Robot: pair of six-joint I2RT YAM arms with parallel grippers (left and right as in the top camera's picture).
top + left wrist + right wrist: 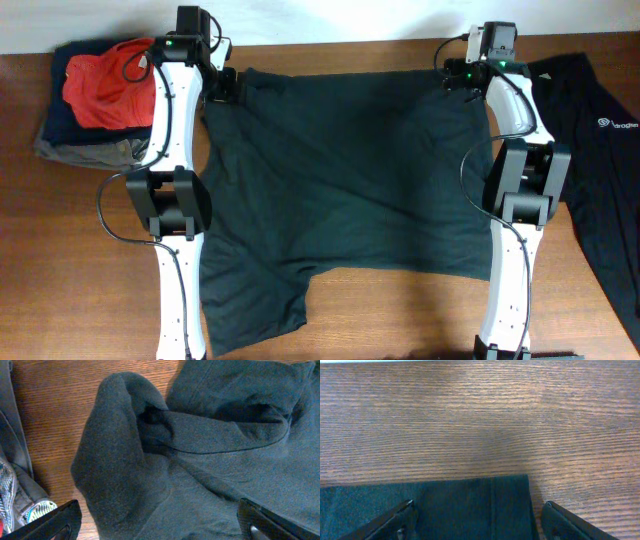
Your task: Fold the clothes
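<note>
Across the middle of the wooden counter (380,310) lies the big black shirt (350,170), spread flat between the two arms. Its straight far edge runs from one pincer to the other, and one lobe reaches down toward the near edge on the left. A second black shirt (600,200) lies in a long strip at the right edge of the counter, apart from the first. Only the overhead view takes it in, along with the small white logo (610,124) on it. At the far left corner sits a pile of other clothes (90,100), red on top of navy and grey, just beside the left arm (170,130). The right arm (515,200) stretches up the other side of the spread shirt.

From above, both pincers are mostly hidden under their wrist housings, so their state comes from the wrist cameras. The left pincer (160,525) stands wide, one finger at each bottom corner of its view. Below it the shirt's far left corner is bunched into a thick rolled ridge, a rumple that barely shows from overhead. A sliver of the pile, grey cloth and a bit of pale mesh, peeks in at the lower left of that view. The right pincer (480,522) also stands wide, with nothing gripped. The shirt's flat far right corner, a seam running up it, lies between the fingers, with bare wood beyond. I cannot tell whether those fingers touch the cloth
</note>
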